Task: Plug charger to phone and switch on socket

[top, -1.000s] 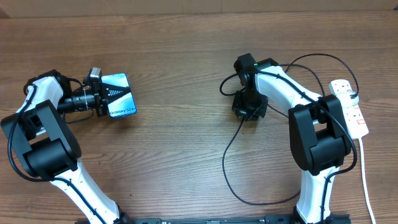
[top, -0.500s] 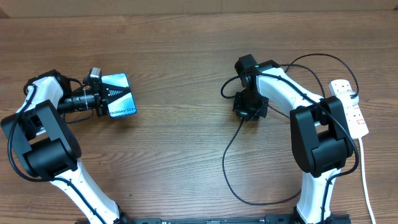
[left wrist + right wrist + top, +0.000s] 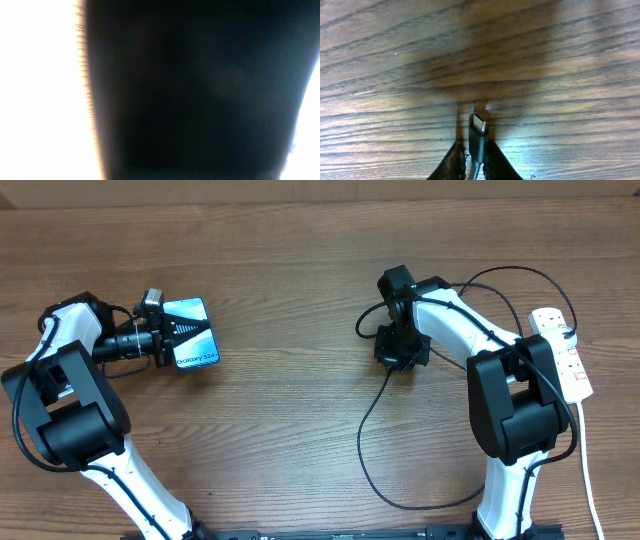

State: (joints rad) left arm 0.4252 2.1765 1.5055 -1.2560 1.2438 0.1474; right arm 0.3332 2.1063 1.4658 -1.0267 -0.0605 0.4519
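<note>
Far to the left of the socket, the phone shows its blue screen upward, and the left gripper sits at the end of it farthest from the socket. Its fingers seem closed on that end, though the left wrist view is only a dark blur and confirms nothing. Between the phone and the socket, nearer to the socket, the right gripper is closing on the charger just behind the connector tip. The tip sticks out past the fingers, over the wooden table. From there the black cable makes a wide loop, and another loop reaches the socket, where its black plug appears to sit in an outlet.

The cable is likely light and very soft, so it cannot guide the tip. The stiff connector body is the right place to hold it. The tip is small and probably fragile if pushed in askew. The phone is smooth and flat and may slide when the tip presses on it, so it needs a firm hold on its edges.
</note>
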